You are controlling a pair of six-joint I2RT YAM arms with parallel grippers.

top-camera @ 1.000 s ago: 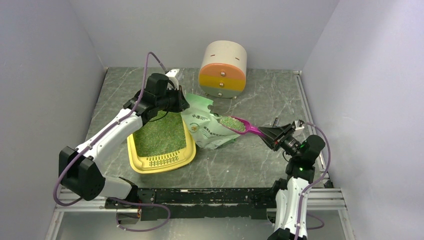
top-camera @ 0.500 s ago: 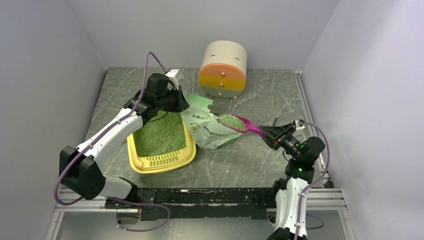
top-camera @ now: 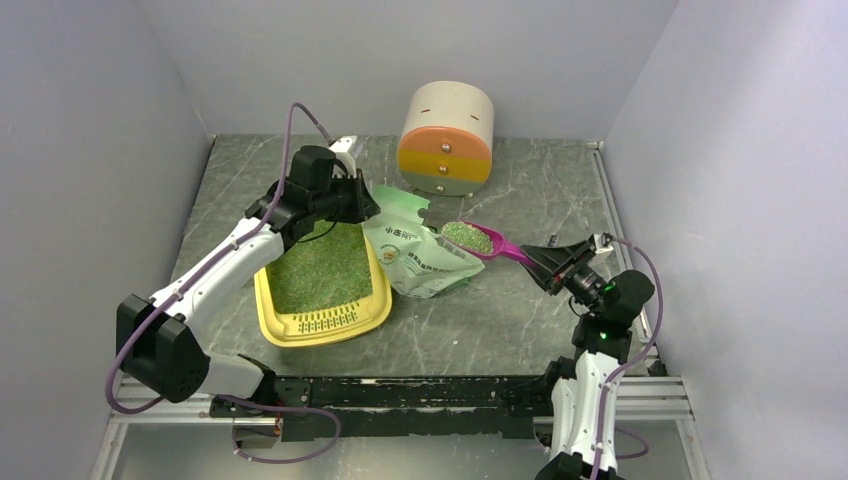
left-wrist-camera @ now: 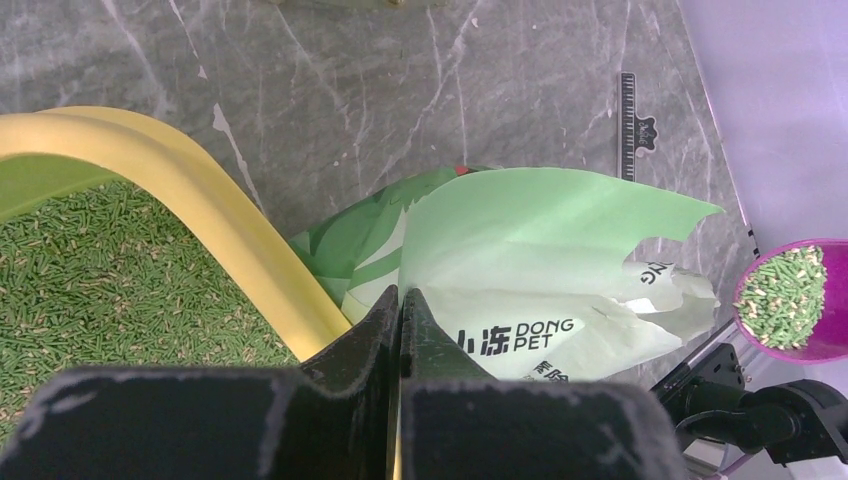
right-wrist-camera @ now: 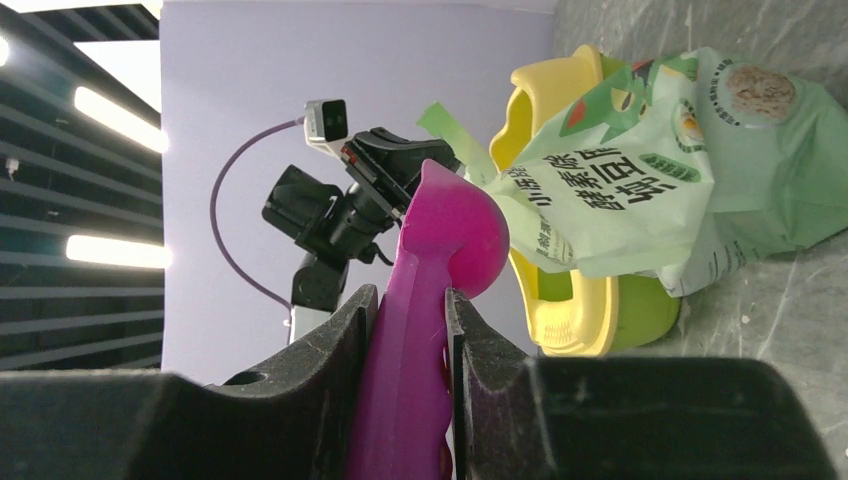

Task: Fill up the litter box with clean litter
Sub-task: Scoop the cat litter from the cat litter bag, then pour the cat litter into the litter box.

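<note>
The fingers (right-wrist-camera: 335, 345) of the right gripper (top-camera: 548, 262) clamp the handle of the magenta scoop (top-camera: 482, 243); the left gripper (left-wrist-camera: 397, 300) is pinched shut on the edge of the bag (left-wrist-camera: 540, 250).
The clean litter (top-camera: 465, 237), loose green pellets, is heaped in the scoop over the bag, right of the yellow litter box (top-camera: 320, 337), which already holds a layer. It will probably spill easily, so the scoop should be kept level and held by its handle.

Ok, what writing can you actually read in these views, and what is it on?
"小冻 DONG PET": on the green litter bag, left wrist view.
Large Chinese characters on that bag, right wrist view: tilted, only partly readable.
Letters on the bag's torn flap: cut off, unreadable.
Black scale strip on the table: marks too small.
</note>
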